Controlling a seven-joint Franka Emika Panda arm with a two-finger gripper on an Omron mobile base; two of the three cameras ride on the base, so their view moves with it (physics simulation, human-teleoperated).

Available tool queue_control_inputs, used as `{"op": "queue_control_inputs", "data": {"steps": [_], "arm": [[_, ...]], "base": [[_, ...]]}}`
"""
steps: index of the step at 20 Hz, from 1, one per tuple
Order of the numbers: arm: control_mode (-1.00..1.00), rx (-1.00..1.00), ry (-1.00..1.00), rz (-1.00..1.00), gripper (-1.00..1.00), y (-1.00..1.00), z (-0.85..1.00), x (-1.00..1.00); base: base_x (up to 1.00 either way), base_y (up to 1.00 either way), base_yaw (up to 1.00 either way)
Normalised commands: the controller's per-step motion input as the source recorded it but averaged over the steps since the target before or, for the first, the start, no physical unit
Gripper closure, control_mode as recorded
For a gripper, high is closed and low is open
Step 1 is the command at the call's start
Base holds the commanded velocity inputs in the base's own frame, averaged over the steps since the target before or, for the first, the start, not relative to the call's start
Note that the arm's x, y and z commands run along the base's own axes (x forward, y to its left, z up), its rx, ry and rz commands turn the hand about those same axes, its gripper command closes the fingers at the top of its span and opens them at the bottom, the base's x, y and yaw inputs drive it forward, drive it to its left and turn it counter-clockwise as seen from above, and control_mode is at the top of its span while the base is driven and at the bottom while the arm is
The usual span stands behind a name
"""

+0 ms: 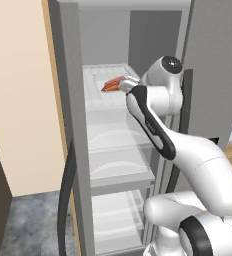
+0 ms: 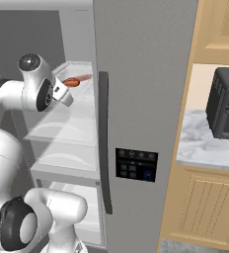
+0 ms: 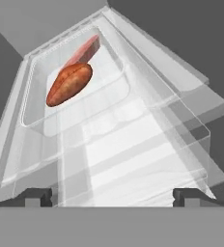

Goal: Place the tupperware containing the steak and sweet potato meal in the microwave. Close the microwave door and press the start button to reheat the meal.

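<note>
The tupperware [image 3: 124, 94] is a shallow translucent tray at the back of the fridge's upper shelf [image 3: 133, 159]. In it lie the orange sweet potato [image 3: 69, 84] and, behind that, the pinkish steak [image 3: 86, 49]. My gripper [image 3: 114, 195] is open and empty, a short way in front of the tray's near rim and pointing at it over the shelf. From the base views the tupperware [image 1: 100, 92] sits just beyond my wrist, with the sweet potato [image 2: 71, 82] showing above the hand. The microwave and its door are out of view.
The open fridge has clear shelves [image 1: 120, 167] below the upper one and grey side walls. Its closed right door [image 2: 146, 74] has a dark bar handle [image 2: 103, 143] and a control panel [image 2: 136, 164]. A dark boxy appliance [image 2: 227, 104] stands on the marble counter [image 2: 198, 146] to the right.
</note>
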Motion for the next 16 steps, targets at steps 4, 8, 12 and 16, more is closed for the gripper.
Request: {"op": "queue_control_inputs", "data": {"steps": [4,8,12,16], "arm": [[-1.0,0.0,0.0,-0.1,-1.0,0.37,-0.02,0.29],[-1.0,0.0,0.0,-0.07,-1.0,0.19,0.0,0.22],[-1.0,0.01,-0.02,-0.06,-1.0,0.13,0.0,0.21],[-1.0,0.06,0.0,-0.06,-1.0,0.05,0.0,0.3]], "base": [[0.0,0.0,0.0],[0.0,0.0,0.0],[0.0,0.0,0.0],[0.0,0.0,0.0]]}}
